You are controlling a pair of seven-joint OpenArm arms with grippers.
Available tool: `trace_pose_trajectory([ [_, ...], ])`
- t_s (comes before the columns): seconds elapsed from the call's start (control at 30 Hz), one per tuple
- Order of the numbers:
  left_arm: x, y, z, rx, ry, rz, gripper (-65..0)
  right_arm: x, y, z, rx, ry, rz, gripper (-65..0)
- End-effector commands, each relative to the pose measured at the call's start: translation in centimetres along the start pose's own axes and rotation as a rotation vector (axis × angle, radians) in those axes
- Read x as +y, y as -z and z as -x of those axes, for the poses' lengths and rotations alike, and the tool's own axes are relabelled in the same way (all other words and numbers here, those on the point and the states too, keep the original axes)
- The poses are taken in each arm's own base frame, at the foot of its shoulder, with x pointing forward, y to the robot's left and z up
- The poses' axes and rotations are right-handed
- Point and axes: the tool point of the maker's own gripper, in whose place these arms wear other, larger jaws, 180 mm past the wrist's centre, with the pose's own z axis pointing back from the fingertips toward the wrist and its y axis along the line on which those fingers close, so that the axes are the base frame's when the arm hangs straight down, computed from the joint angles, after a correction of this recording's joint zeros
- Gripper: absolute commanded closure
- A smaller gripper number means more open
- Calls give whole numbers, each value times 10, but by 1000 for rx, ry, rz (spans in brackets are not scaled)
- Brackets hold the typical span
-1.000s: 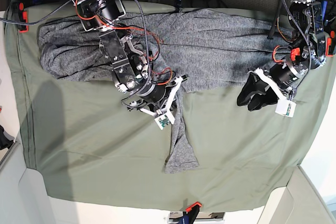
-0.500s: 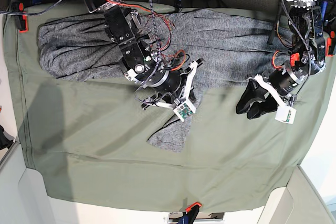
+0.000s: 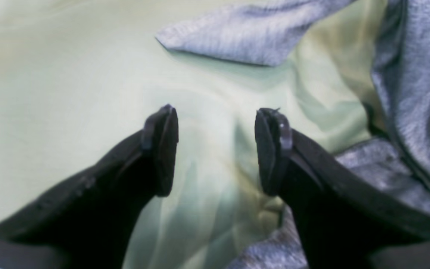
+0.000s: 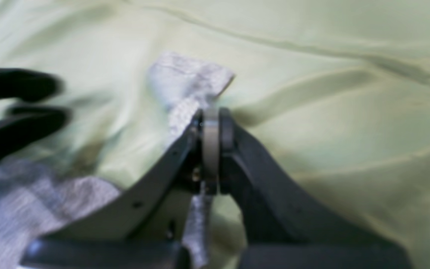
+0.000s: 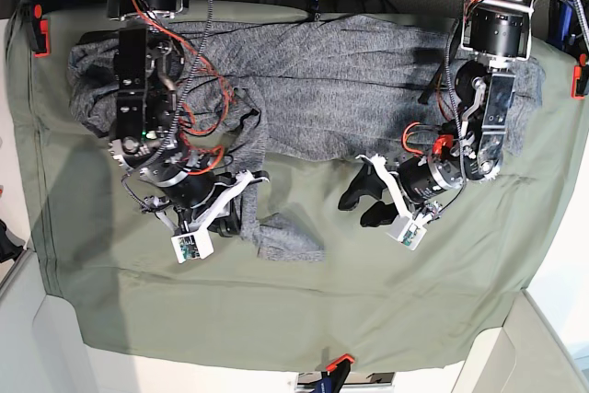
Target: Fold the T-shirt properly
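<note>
Both arms run black, strung with red wiring and braided black cable. Right tool (image 4: pixel 210 123): both fingers black, closed together. Left tool (image 3: pixel 217 149): all-black curved fingers. White camera housings at each wrist.

One T-shirt (image 5: pixel 368 89), one olive cloth (image 5: pixel 304 310) over the bench, two arms, two end effectors, four orange clamps.

Even overhead light, soft shadows on the cloth (image 5: pixel 276 301), both wrist views blurred, washed pale

Heather-grey T-shirt (image 5: pixel 368 89), olive-green table cloth (image 5: pixel 110 264)
</note>
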Motion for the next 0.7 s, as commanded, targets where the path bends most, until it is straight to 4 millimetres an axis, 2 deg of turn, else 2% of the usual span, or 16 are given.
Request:
trace_pose_trajectory([
  [0.0,9,1,-22,-56,-1,-8,-355,9,0,-19,-57,-5,-36,0],
  [0.13,12,7,-20,-51,-28,-10,-355,26,0,-19,-65,11,-110,0],
  [0.27,13,7,-23,-65,-25,-12,-355,37,1,-20,-65,10,-143,-286],
  [0.33,14,7,-26,-69,-23,-12,-355,38,1,-20,-67,11,-147,-361],
  [0.5,16,8,-33,-80,-15,-14,-355,44,0,-22,-78,12,-184,-373],
  [0.67,20,8,-42,-82,15,-25,-355,33,-5,-28,-110,46,-188,-378],
])
